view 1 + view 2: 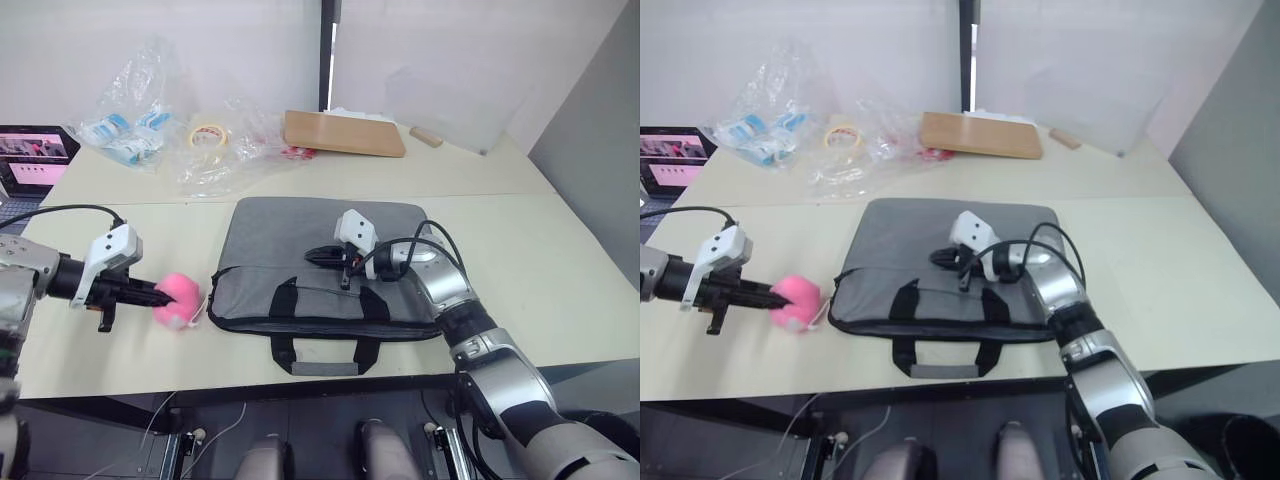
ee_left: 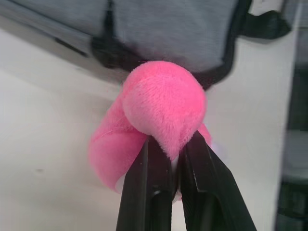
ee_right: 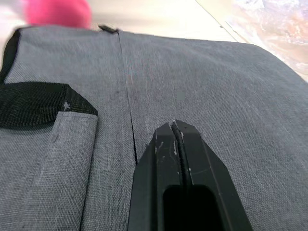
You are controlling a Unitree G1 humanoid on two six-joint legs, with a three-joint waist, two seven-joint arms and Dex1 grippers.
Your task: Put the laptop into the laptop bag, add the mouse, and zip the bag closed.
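Far left edge of the table (image 1: 560, 300): small dark laptop w/ pink screen (image 1: 35, 160), not the task one. Next, left gripper (image 1: 150, 296) low over the tabletop, fingers (image 2: 149, 187) pinching the pink fluffy ball (image 1: 178, 300), which sits just beside the laptop bag's left end; looks like a zip-pull pompom, though the link to the zip isn't clear. Ball is soft and squashy, so prob. a forgiving hold. Centre: laptop bag (image 1: 300, 245) lies flat on the table, grey fabric, black strap handles (image 1: 320, 325) toward the robot, black edging. Fabric should be limp and light w/ some grip; best taken at the handles or zip pull, not the flat panel. Whether the silver laptop and mouse are inside I can't tell. Right gripper (image 1: 312, 256) rests over the bag's mid panel, fingers (image 3: 166, 159) pressed together, nothing between them, tips near a seam line. Behind, left to right: clear plastic bags (image 1: 130, 110), tape roll (image 1: 207, 134), wooden board (image 1: 345, 132), small wood block (image 1: 426, 136). Table is pale, smooth, matte, so the bag may slide if pulled. White wall behind, grey panel far right.
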